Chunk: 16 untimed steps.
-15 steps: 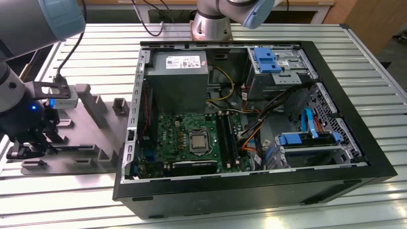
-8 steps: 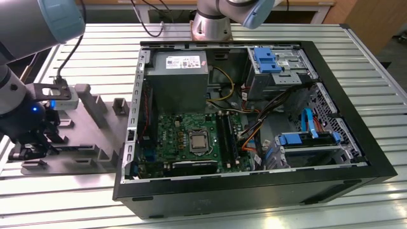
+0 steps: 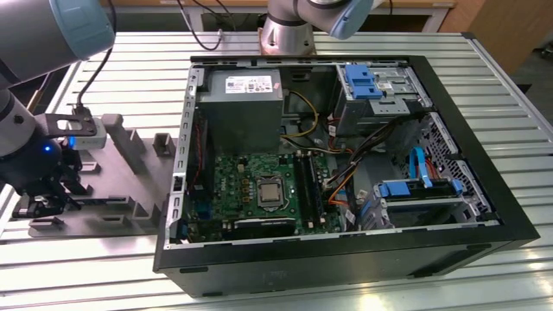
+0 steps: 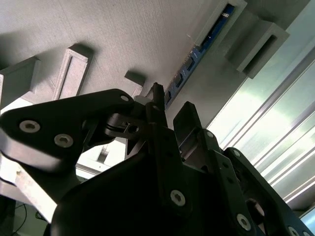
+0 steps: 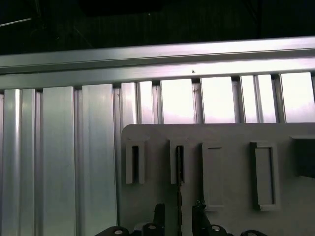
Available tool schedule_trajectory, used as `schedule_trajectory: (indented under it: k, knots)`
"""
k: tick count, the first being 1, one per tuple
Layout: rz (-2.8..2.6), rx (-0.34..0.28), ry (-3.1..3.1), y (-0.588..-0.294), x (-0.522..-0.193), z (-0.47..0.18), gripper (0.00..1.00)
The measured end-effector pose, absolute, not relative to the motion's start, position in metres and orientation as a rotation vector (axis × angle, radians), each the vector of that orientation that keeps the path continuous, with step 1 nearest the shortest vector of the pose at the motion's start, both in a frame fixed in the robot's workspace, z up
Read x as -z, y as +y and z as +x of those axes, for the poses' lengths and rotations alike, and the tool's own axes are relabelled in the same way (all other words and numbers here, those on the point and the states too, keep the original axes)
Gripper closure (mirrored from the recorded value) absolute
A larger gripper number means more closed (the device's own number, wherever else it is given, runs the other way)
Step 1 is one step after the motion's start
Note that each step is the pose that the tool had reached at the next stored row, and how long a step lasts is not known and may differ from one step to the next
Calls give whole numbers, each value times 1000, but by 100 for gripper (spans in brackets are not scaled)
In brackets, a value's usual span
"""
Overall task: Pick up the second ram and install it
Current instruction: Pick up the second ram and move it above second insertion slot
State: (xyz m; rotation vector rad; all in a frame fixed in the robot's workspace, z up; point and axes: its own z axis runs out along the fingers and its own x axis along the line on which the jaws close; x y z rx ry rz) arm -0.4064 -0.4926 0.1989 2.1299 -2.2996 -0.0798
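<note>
Edgewise in fixture [image 5: 226, 133], second ram [image 5: 179, 167], lengthwise between parted jaws

From here the table [image 5: 64, 162] looks like bare ribbed metal, bright and reflecting. The fixture plate [image 4: 123, 34] seems matt grey plastic with fine layer lines. The gripper [image 4: 171, 105] is black, smooth and a little glossy, with shiny metal screws [image 4: 177, 197].

One open computer case [image 3: 346, 259] stands on the bench [image 3: 129, 58], holding two blue drive brackets [image 3: 363, 81]. One grey fixture plate [image 3: 103, 194] lies near the bench's edge at the exterior view's left. The first wrist view shows four whole slotted blocks [image 5: 134, 162], part of a fifth, and one ram [image 5: 179, 172].
</note>
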Motion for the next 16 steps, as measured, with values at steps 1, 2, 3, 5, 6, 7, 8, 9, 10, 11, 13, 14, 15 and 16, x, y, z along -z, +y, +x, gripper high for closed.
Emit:
schedule_trajectory:
  k: [1,2,3,5,6,7,8,9,10,11,13,14,15,16]
  knots:
    - [2130,80,-2300,-493,-199,-406,64]
    - [2130,80,-2300,-493,-199,-406,64]
    - [2130,80,-2300,-493,-199,-406,64]
    - [2130,80,-2299,-493,-199,-406,64]
    - [2130,80,-2299,-493,-199,-406,66]
    - [2130,80,-2299,-493,-199,-406,66]
    - [2130,80,-2299,-493,-199,-406,73]
    - [2130,80,-2299,-493,-199,-406,73]
    - [2131,80,-2299,-493,-199,-406,73]
    - [2131,80,-2299,-493,-199,-406,73]
    - [2131,80,-2299,-493,-199,-406,74]
    - [2131,80,-2299,-493,-199,-406,74]
    - [2131,80,-2299,-493,-199,-406,81]
    - [2131,80,-2299,-493,-199,-406,81]
